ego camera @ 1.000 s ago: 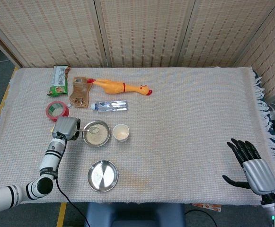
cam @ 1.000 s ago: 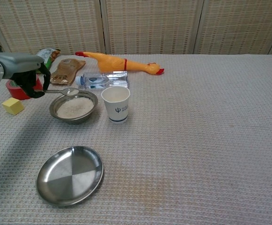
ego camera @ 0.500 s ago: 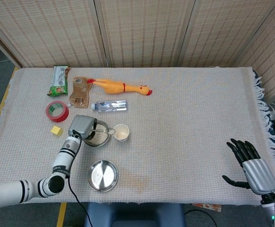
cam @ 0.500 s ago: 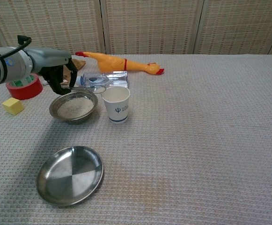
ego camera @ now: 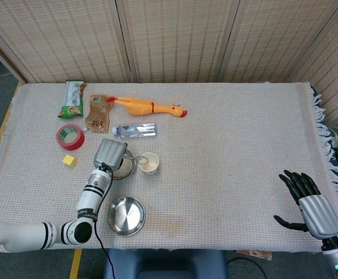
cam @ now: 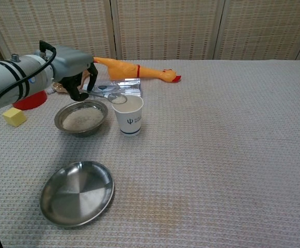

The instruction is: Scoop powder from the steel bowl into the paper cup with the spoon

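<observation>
Right now one steel bowl (cam: 81,118) of powder sits just beside one paper cup (cam: 128,114). My left robot hand (cam: 72,66) grips one spoon (cam: 111,96) over the cup's rim; my right robot hand (ego camera: 308,202) rests released, fingers apart.

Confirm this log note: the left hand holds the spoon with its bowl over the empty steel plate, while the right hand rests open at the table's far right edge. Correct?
Not quite. The left hand holds the spoon with its bowl over the paper cup, not the empty steel plate, which lies nearer the camera; the chest view shows this. The right hand does rest open at the right edge.
</observation>
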